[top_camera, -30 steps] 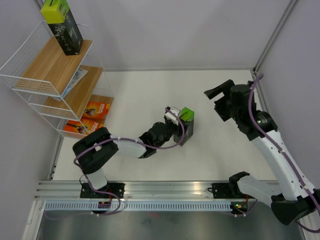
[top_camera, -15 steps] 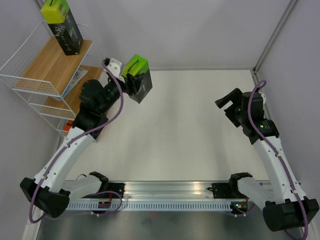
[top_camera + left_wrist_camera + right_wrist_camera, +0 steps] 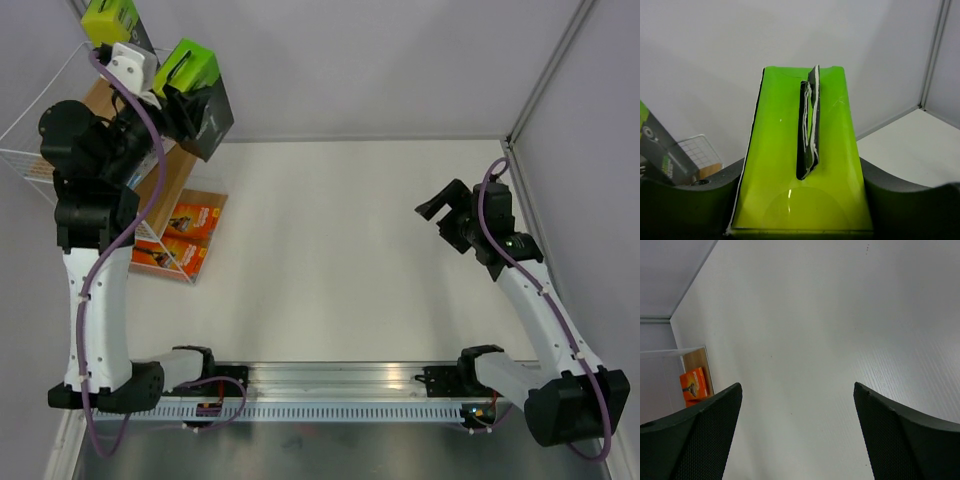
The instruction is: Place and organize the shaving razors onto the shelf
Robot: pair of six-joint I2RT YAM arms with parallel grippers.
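Lime-green-topped black razor box (image 3: 190, 65) is clamped in my left hand (image 3: 180, 100), up by the top board of the shelf (image 3: 40, 165), I reckon so it lands next to its twin (image 3: 110, 20) there. Orange boxes (image 3: 180, 235) share the bottom board. Right hand (image 3: 445, 205) is wide open, empty, parked clear.

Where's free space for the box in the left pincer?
Bare table runs from the orange boxes to the right pincer. Shelf bottom board is crowded; top board has a second green-topped box near the held box, rest hidden by the arm.
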